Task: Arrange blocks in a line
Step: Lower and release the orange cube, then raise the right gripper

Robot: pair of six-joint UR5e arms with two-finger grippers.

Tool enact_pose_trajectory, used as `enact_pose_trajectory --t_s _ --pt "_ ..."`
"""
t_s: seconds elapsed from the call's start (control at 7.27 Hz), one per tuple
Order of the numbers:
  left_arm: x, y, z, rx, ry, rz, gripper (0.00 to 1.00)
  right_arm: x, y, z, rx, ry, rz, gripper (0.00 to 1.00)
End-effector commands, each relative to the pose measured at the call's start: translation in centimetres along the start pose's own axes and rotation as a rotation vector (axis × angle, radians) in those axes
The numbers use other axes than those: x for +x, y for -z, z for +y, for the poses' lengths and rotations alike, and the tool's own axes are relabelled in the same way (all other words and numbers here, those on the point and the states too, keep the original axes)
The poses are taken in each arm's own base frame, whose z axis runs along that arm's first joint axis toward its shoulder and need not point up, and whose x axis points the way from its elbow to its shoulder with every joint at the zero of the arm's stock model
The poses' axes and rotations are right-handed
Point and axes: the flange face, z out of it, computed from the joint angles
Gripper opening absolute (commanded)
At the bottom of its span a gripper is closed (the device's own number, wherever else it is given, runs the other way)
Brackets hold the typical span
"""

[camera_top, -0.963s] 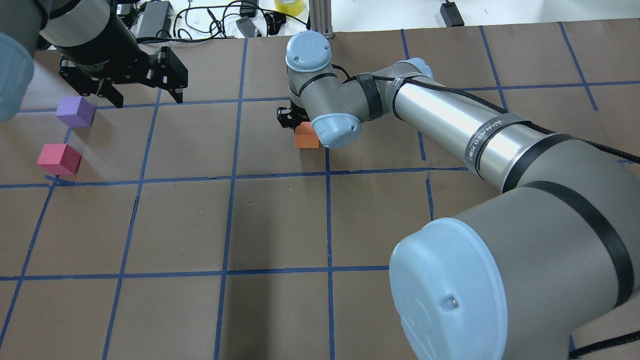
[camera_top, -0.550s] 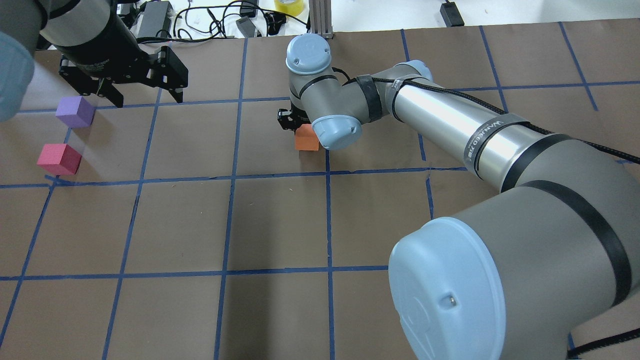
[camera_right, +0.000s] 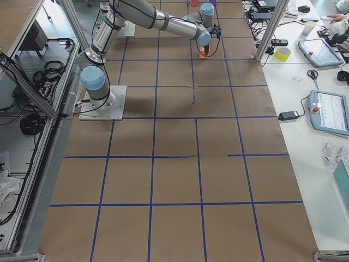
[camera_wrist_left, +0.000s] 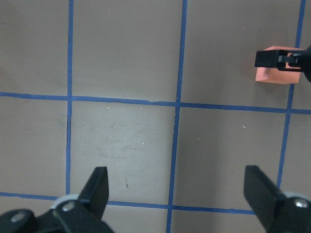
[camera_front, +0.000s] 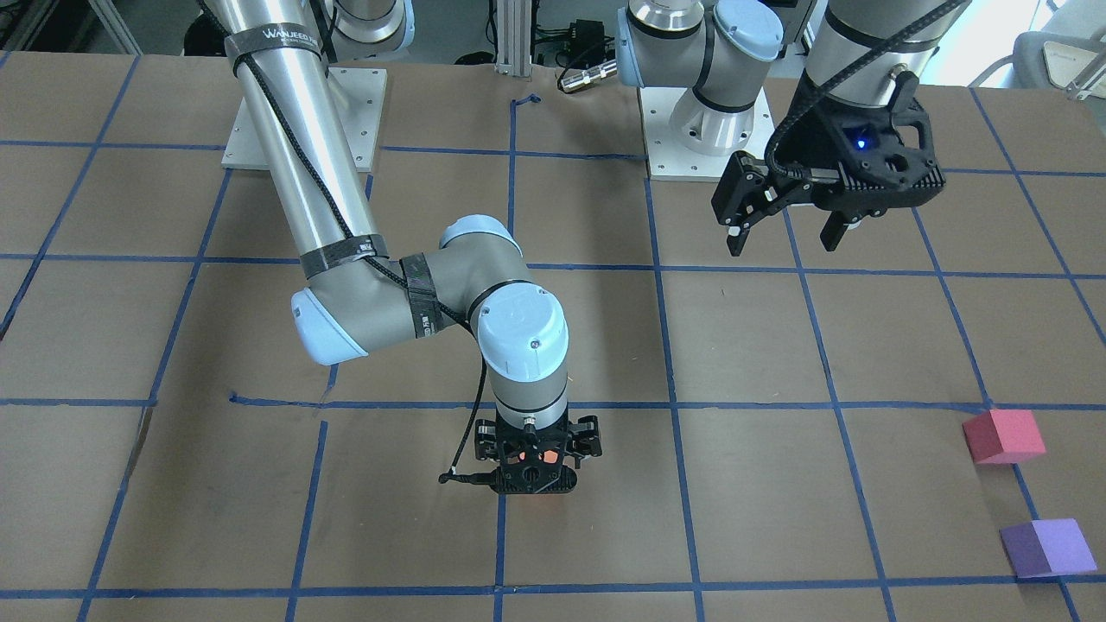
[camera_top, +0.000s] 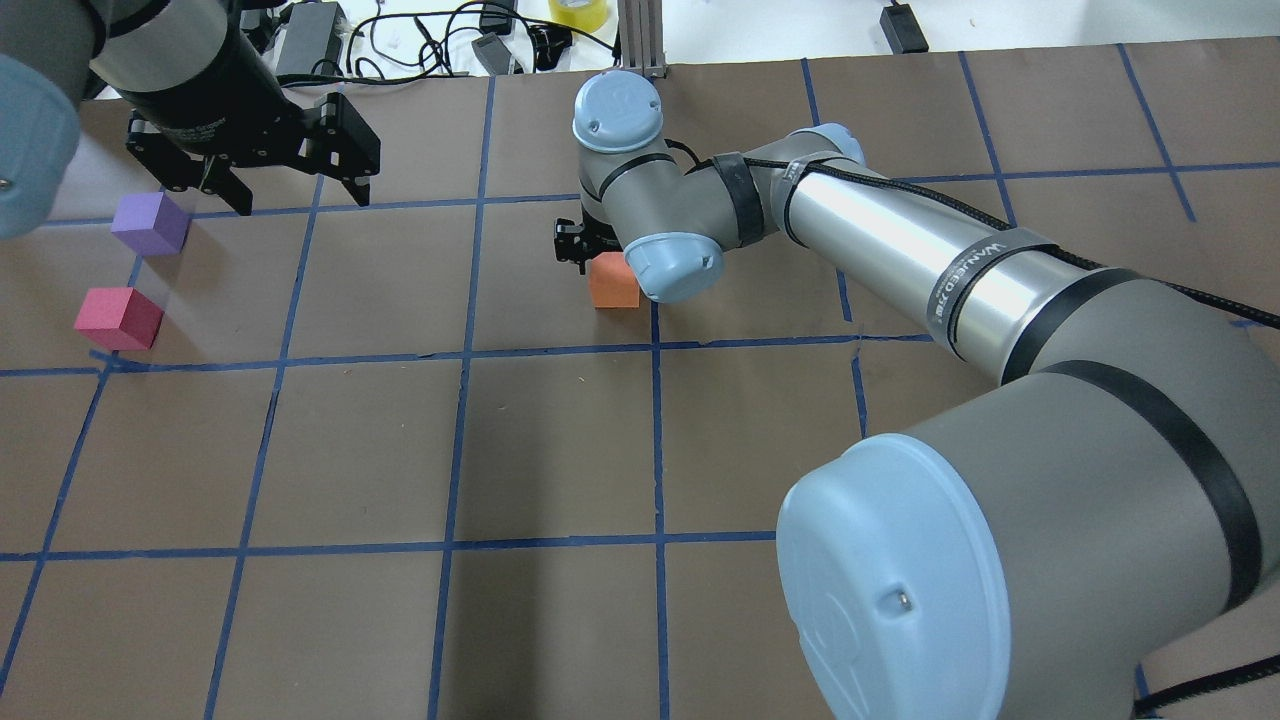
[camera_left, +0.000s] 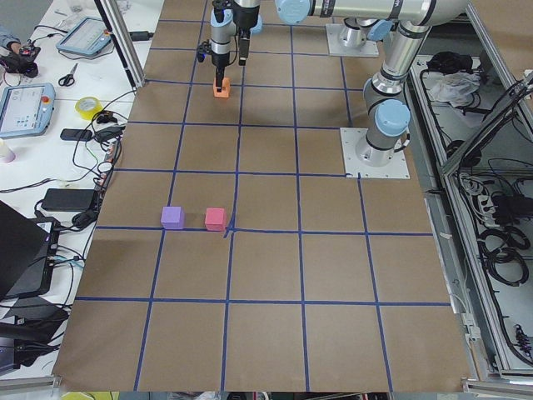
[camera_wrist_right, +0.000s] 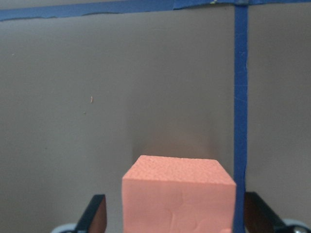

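The orange block (camera_wrist_right: 177,194) sits on the brown table between the spread fingers of my right gripper (camera_wrist_right: 177,216), with a gap on each side. It shows below the right wrist in the overhead view (camera_top: 614,283) and in the left wrist view (camera_wrist_left: 277,70). My right gripper (camera_front: 536,462) points straight down and is open. The purple block (camera_top: 150,222) and the pinkish red block (camera_top: 118,317) lie side by side at the far left. My left gripper (camera_top: 300,200) is open and empty, hovering just right of the purple block.
Blue tape lines grid the brown table (camera_top: 550,450). Cables, a power brick (camera_top: 310,35), a yellow tape roll (camera_top: 578,12) and an aluminium post (camera_top: 640,35) line the far edge. The arms' base plates (camera_front: 302,121) stand on the robot's side.
The right wrist has shifted very slightly and more of the orange block shows beneath it. The left gripper has edged a little to the right. The purple and red blocks have not moved.
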Motion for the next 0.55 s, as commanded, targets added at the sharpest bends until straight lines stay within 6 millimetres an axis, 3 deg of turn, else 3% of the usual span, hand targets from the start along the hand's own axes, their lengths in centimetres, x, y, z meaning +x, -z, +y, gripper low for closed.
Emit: enact_pose_trajectory --t_s 0.0,0.14,0.41 --pt "0.2 -4.2 -3.9 0.033 -0.045 -0.002 1.00 2.2 6.9 -0.1 -0.038 -0.022 0.021 1.00" --pt "0.4 -6.8 -5.5 0.034 -0.045 -0.002 1.00 5.6 12.2 -0.3 -0.053 -0.010 0.039 1.00" --pt "1.5 -12.9 -8.2 0.020 -0.046 0.002 1.00 13.3 18.7 -0.5 -0.099 0.007 0.052 1.00"
